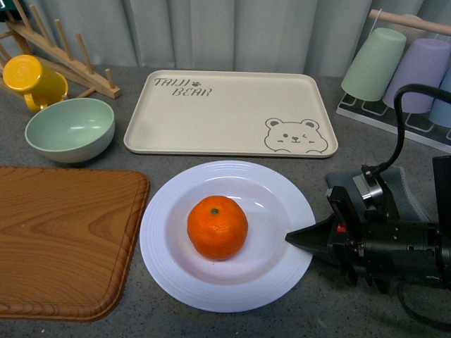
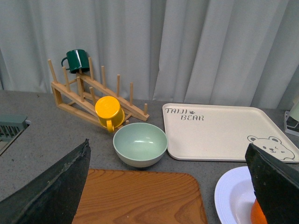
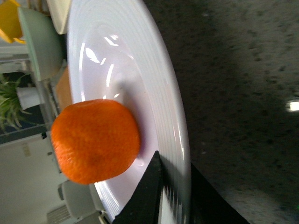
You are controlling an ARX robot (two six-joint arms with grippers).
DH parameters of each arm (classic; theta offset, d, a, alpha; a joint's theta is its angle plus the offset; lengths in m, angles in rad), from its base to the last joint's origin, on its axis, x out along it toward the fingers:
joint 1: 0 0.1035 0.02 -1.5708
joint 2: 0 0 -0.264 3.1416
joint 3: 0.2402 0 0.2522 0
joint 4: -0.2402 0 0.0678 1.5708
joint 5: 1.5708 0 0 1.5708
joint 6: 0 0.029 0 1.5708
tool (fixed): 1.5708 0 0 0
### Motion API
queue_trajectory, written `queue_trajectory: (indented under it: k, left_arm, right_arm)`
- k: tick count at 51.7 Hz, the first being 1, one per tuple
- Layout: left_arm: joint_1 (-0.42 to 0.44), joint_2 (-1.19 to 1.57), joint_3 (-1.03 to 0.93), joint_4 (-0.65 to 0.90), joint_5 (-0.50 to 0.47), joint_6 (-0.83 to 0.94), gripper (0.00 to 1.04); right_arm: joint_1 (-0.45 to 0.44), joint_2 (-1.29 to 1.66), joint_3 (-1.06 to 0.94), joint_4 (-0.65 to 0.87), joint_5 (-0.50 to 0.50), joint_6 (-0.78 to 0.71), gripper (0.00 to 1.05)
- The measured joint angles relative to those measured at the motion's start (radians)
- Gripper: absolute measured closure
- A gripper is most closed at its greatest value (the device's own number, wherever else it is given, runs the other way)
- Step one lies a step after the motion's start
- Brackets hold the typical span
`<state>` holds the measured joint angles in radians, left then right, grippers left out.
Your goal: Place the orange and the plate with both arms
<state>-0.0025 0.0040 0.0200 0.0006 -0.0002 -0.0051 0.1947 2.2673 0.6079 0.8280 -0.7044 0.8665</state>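
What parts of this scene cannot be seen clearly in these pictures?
Orange: in the left wrist view, almost all hidden behind one left finger and cut by the edge.
Right fingers on the plate: the right wrist view is blurred there, so the grip is unclear.
Blue cup: front view, cut off by the right edge.
Left arm: outside the front view.

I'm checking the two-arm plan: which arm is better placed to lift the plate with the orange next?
Right. Its tool pinches the plate's right rim, one finger above and one below, beside the orange. The left tool hangs open by the cutting board, clear of the plate.
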Motion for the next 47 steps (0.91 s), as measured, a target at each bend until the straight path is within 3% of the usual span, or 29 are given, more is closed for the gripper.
queue_trajectory:
  k: [31,47]
  left_arm:
    - [0.0,0.0,0.0,0.0,0.0,0.0,0.06]
    - [0.0,0.0,0.0,0.0,0.0,0.0,0.06]
  right_arm:
    - [-0.04,-0.088,-0.063,0.196,-0.038,0.119,1.03]
    - [-0.035,-0.09,0.13,0.161,-0.043,0.19,1.03]
